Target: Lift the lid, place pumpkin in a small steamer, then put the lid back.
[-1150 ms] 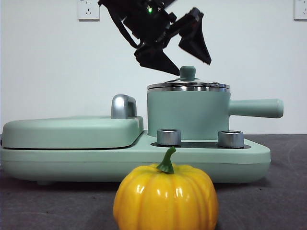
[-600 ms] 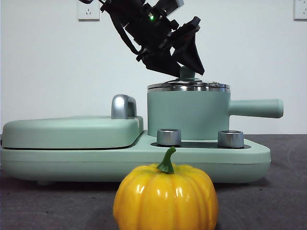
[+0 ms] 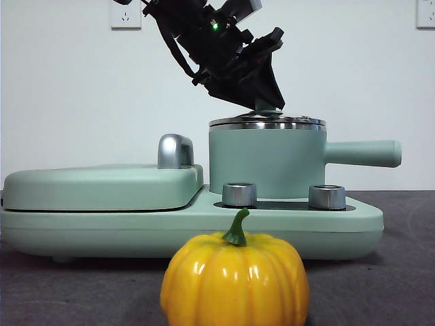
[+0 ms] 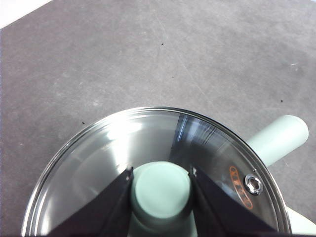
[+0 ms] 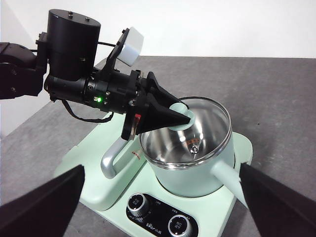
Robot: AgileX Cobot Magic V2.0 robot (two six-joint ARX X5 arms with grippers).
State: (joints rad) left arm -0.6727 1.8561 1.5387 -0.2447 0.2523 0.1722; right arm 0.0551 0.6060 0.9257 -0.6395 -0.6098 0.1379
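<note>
The glass lid (image 3: 266,123) rests on the small steamer (image 3: 265,159), a mint green pot whose long handle (image 3: 363,153) points to the right. My left gripper (image 3: 262,102) reaches down from the upper left and is shut on the lid's mint knob (image 4: 160,190), one black jaw on each side of it (image 4: 161,173). From the right wrist view, the same gripper (image 5: 180,118) pinches the knob over the lid (image 5: 197,128) and steamer (image 5: 190,163). The yellow-orange pumpkin (image 3: 234,278) stands on the table in front. My right gripper (image 5: 162,168) hangs back, open and holding nothing.
The steamer sits on a long mint base (image 3: 190,227) with two silver knobs (image 3: 239,194) (image 3: 327,197). A wide flat grill cover (image 3: 102,183) with a steel handle (image 3: 175,151) fills the base's left half. Grey table surface (image 3: 394,272) surrounds it.
My left gripper came down onto the lid and its jaws went from spread apart to closed on the knob. The lid, steamer and pumpkin have not moved.
</note>
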